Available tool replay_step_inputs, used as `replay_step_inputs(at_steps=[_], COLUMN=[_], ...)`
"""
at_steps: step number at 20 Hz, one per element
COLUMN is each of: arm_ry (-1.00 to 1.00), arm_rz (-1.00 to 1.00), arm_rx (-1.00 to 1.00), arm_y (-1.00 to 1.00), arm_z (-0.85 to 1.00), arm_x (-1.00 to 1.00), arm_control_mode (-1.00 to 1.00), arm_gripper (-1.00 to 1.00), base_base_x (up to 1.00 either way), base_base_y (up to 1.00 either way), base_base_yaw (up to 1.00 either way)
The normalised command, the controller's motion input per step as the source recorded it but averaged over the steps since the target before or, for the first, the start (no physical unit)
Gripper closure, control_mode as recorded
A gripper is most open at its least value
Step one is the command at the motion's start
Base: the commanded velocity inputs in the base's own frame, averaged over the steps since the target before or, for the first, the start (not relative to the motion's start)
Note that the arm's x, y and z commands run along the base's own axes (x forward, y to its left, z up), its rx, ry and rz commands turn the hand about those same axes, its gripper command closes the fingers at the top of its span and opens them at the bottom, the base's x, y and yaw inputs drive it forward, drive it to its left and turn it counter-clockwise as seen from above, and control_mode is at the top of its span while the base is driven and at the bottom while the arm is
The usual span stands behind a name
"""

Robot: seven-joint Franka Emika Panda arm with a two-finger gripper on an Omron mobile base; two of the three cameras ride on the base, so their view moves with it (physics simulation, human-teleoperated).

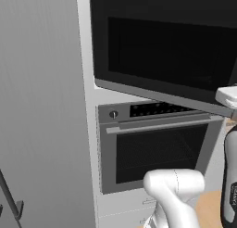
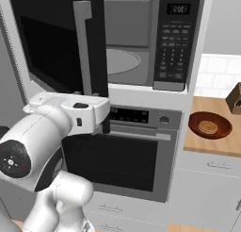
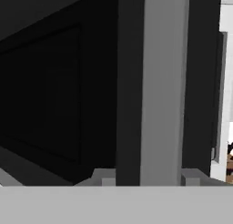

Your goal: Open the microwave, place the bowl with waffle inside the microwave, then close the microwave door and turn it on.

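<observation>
Door: microwave door [image 2: 56, 42] partly open, stiff hinged panel, likely swings heavy.
Handle: silver bar handle [image 3: 164, 86] rigid, smooth; best hold.
Fingers: straddling the bar; clamped or loose, cannot tell.
Bowl: bowl [image 2: 210, 125] on counter [image 2: 207, 146], waffle [image 2: 207, 127] inside; glossy, probably slippery, rim grip.

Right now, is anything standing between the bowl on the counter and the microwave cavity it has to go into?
Nothing visible does. The microwave door is swung out to the left, leaving the cavity and turntable exposed. The bowl with the waffle sits on the counter at lower right, with bare counter around it.
</observation>
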Motion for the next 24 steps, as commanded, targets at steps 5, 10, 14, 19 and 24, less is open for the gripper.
replay_step_inputs(at_steps=[5, 10, 14, 19, 24], arm_ry=[-0.14, -0.19, -0.15, -0.1, -0.11], arm_rz=[-0.01, -0.06, -0.11, -0.08, -0.09], arm_rx=[-0.1, -0.15, -0.18, -0.17, -0.19], arm_y=[1.0, 1.0, 1.0, 1.0, 1.0], arm_z=[0.19, 0.02, 0.0, -0.21, -0.08], arm_x=[-0.6, -0.37, -0.25, 0.0, 0.33], arm_control_mode=[-1.0, -1.0, -1.0, -1.0, -1.0], arm_gripper=[1.0, 1.0, 1.0, 1.0, 1.0], base_base_x=[0.0, 0.0, 0.0, 0.0, 0.0], base_base_y=[0.0, 0.0, 0.0, 0.0, 0.0], base_base_yaw=[0.0, 0.0, 0.0, 0.0, 0.0])
